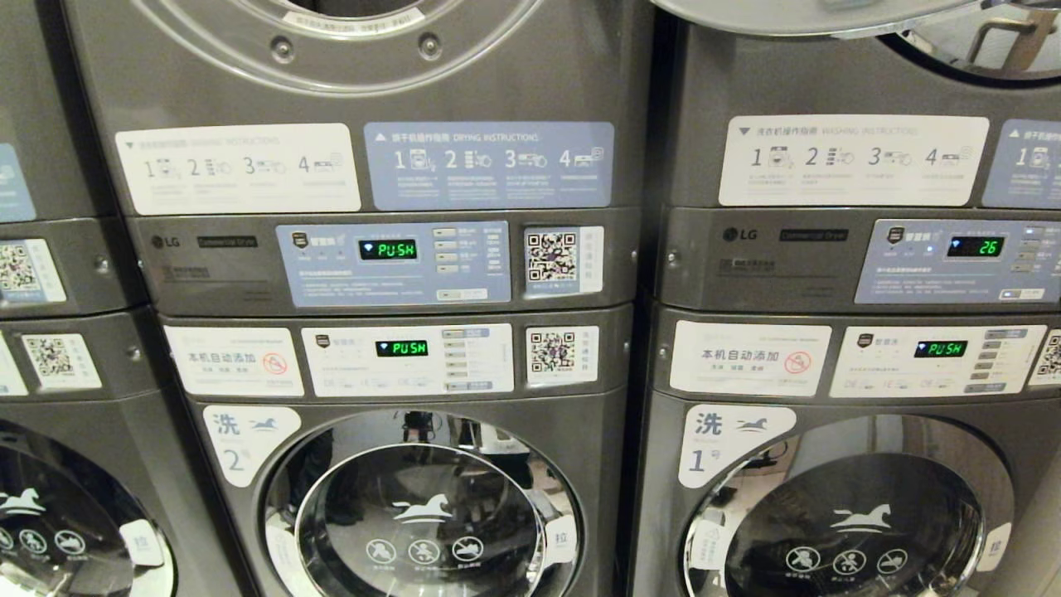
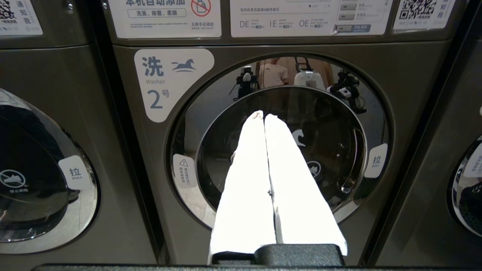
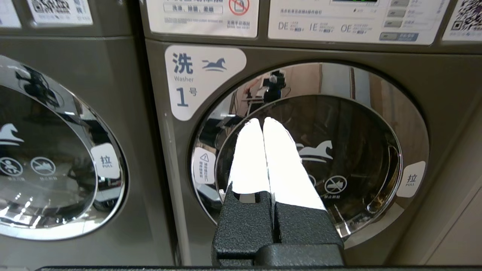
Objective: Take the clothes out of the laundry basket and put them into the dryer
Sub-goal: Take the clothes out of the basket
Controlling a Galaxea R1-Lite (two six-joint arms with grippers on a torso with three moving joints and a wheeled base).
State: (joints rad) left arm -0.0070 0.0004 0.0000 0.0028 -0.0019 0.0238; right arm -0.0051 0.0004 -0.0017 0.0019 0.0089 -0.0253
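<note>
Setting: Stacked grey laundry machines filled your head view, washers below, dryers above; neither arm showed there.
Left gripper [image 2: 263,117]: white fingers pressed together, empty, aimed level at the closed door of washer 2 [image 2: 280,139], not touching it.
Right gripper [image 3: 262,121]: fingers likewise pressed together, holding nothing, facing washer 1 [image 3: 312,154], door closed.
Dryer [image 1: 953,25]: upper right unit, its door [image 1: 821,15] swung open at the top edge, above and on your right gripper's side.
Laundry basket: in none of your views; clothes unseen.
Judgement: you likely needed to find the basket first; the right arm sat nearer the open dryer.
</note>
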